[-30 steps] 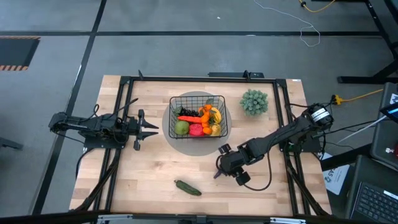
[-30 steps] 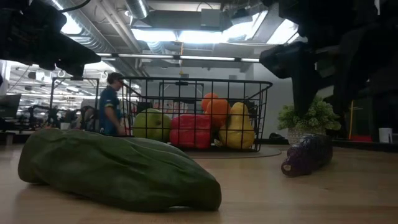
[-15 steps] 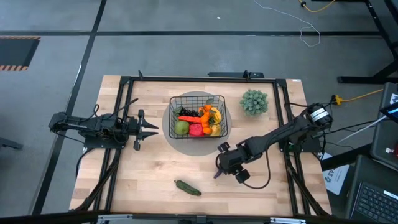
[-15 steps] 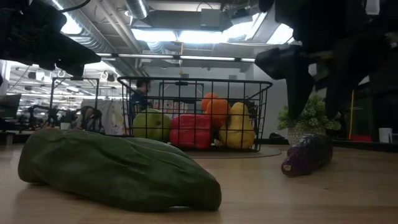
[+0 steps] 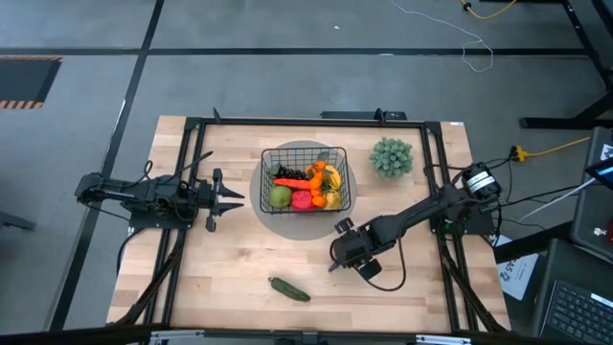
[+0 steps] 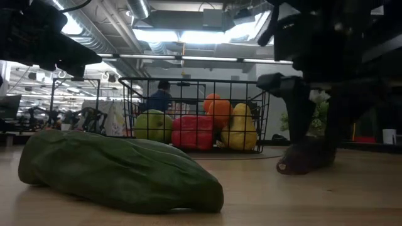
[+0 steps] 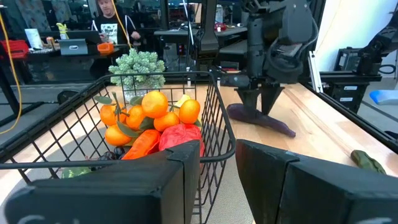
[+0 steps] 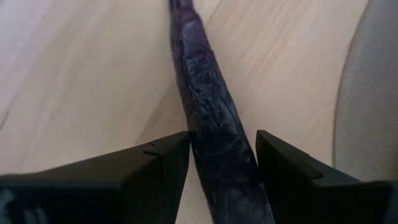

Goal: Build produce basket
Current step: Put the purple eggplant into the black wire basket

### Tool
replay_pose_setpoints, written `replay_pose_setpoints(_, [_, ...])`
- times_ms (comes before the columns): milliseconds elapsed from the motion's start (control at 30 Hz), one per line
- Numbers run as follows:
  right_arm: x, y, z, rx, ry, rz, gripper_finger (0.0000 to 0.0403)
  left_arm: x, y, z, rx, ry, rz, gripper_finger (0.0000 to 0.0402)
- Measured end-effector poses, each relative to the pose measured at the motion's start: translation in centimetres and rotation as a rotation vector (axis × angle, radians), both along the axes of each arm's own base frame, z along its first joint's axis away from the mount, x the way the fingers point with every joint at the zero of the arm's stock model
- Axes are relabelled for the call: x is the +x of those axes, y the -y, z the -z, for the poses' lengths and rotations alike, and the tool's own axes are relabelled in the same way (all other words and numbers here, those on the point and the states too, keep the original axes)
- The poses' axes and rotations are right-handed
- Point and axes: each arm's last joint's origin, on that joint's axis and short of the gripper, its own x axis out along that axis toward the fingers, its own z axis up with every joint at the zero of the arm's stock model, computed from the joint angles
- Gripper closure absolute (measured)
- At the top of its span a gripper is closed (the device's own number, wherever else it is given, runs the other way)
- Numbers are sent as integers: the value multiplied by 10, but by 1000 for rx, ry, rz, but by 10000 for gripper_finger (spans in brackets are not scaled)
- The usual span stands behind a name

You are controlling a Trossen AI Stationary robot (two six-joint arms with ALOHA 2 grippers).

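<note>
Right gripper (image 5: 337, 251), high view: you see it low over the table in front of the basket (image 5: 304, 179), shifted slightly toward the table's middle compared with a second ago; the eggplant is hidden beneath it.
Left gripper (image 5: 237, 198), high view: parked to the left of the basket, unchanged; fingers apart, nothing between them.
Cucumber (image 5: 289, 288), high view: lying alone near the front edge, well apart from both arms, not moved.
Basket contents, high view: green apple (image 5: 279, 196), red pepper (image 5: 302, 199), tangerines (image 5: 317, 173) and lemon (image 5: 331, 198) inside.
Right gripper (image 6: 309, 135), low view: you now find its two fingers down at table level, straddling the eggplant (image 6: 301, 157); a second ago they hung above it.
Person (image 6: 161, 97), low view: visible behind the basket mesh, further right than before.
Eggplant (image 7: 261, 119), left wrist view: flat on the wood beside the basket, right arm's fingers planted over its middle.
Right gripper (image 8: 219, 162), right wrist view: fingers open on either side of the eggplant (image 8: 208, 118); you cannot tell whether they already press on it.
</note>
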Motion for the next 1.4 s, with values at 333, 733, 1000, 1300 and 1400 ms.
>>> replay_pose_setpoints(333, [1,-1,15,-21,-52,4,232,0,0,0,0,0,0,308])
replay_pose_setpoints(733, [1,-1,15,-2,-56,78,232,0,0,0,0,0,0,308])
replay_pose_setpoints(1000, [1,0,16,11,-59,131,232,0,0,0,0,0,0,308])
replay_pose_setpoints(1300, [1,-1,16,23,-61,177,252,0,0,0,0,0,0,308])
replay_pose_setpoints(1400, [1,-1,16,24,-59,177,284,0,0,0,0,0,0,308])
